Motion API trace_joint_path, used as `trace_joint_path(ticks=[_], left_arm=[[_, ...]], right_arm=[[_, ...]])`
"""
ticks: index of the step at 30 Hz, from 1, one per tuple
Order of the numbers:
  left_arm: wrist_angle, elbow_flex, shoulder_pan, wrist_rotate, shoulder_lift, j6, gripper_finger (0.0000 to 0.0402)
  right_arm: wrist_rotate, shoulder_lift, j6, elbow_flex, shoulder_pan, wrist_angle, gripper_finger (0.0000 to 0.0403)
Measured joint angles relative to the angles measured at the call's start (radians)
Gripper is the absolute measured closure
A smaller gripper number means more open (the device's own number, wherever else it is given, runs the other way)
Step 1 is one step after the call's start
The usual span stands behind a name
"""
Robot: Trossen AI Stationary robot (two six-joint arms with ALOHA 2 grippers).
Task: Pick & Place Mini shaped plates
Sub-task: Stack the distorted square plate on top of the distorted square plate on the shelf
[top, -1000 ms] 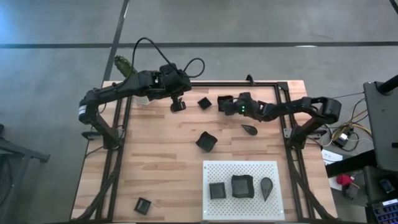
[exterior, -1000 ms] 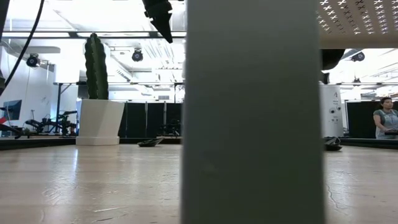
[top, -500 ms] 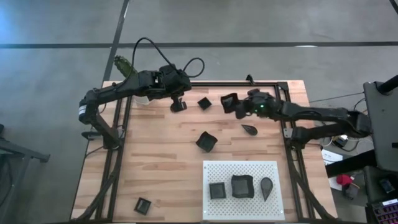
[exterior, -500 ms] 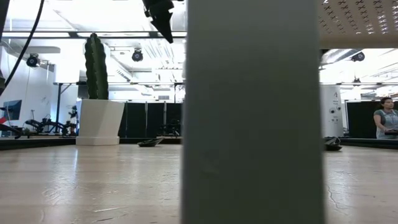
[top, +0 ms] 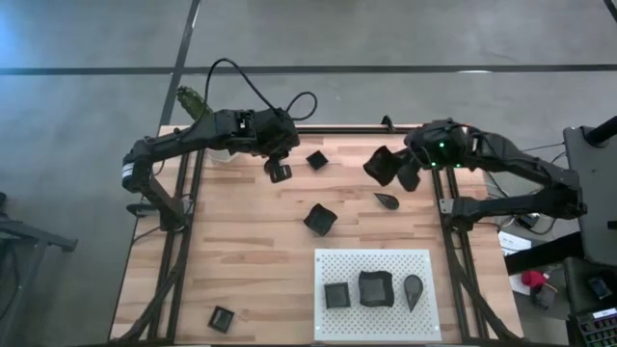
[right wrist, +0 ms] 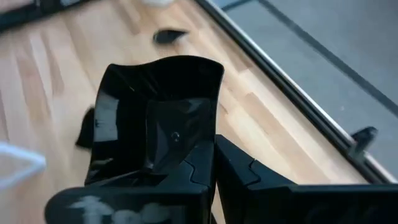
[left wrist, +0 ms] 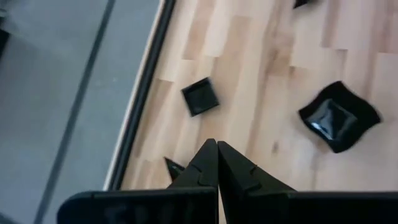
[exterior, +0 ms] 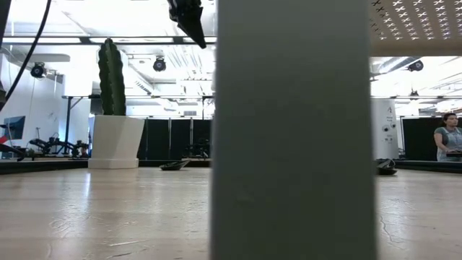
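My right gripper [top: 396, 173] hangs above the table's far right part, shut on a black wavy-edged mini plate [top: 382, 166]. Shut and empty, my left gripper [top: 280, 172] is raised over the far left; its fingertips [left wrist: 217, 148] meet. On the wood lie a small square plate [top: 316, 159], a wavy plate [top: 320, 219], a teardrop plate [top: 387, 200] and another square plate [top: 221, 318]. The white perforated board [top: 376, 258] near the front carries a square, a wavy and a teardrop plate. A white post hides my right gripper in the low view. My right gripper pinches the wavy plate by its rim [right wrist: 198, 148] at one side, between the two fingers. The fingers slant downward, coming from the table's right side. The plate is tilted, its hollow toward the wrist, and lifted clear of the table.
A white pot with a green cactus [exterior: 114, 141] stands at the far left corner. A black frame rail [top: 357, 130] runs along the table's edges. A wide white post [exterior: 292, 130] blocks the middle of the low view. A person [exterior: 447, 139] stands far off in the room.
My right gripper has risen and drawn back toward the table's right edge, rolling as it went; the wavy plate has come up with it, lifted clear of the wood and tipped. My left gripper has turned a little where it hangs.
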Motion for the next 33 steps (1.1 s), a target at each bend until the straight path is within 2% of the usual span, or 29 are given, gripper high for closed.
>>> trace_joint_path(ticks=[2,9,18,26,33], left_arm=[[0.000,0.000,0.000,0.008,0.000,-0.005,0.0402],[0.000,0.000,-0.002,0.008,0.000,-0.015,0.0402],[0.000,0.000,-0.007,0.026,0.000,-0.012,0.0402],[0.001,0.000,-0.009,0.025,0.000,-0.026,0.0402],[0.002,0.000,-0.018,0.037,0.000,-0.028,0.0402]], right_arm=[[-0.018,0.015,-0.019,0.059,0.009,-0.080,0.0395],[-0.190,0.076,-0.057,0.195,0.078,-0.226,0.0395],[-0.305,0.140,-0.058,0.211,0.311,-0.267,0.0394],[-0.313,0.215,0.039,0.211,0.520,-0.218,0.0394],[-0.311,0.284,0.141,0.210,0.625,-0.116,0.0394]])
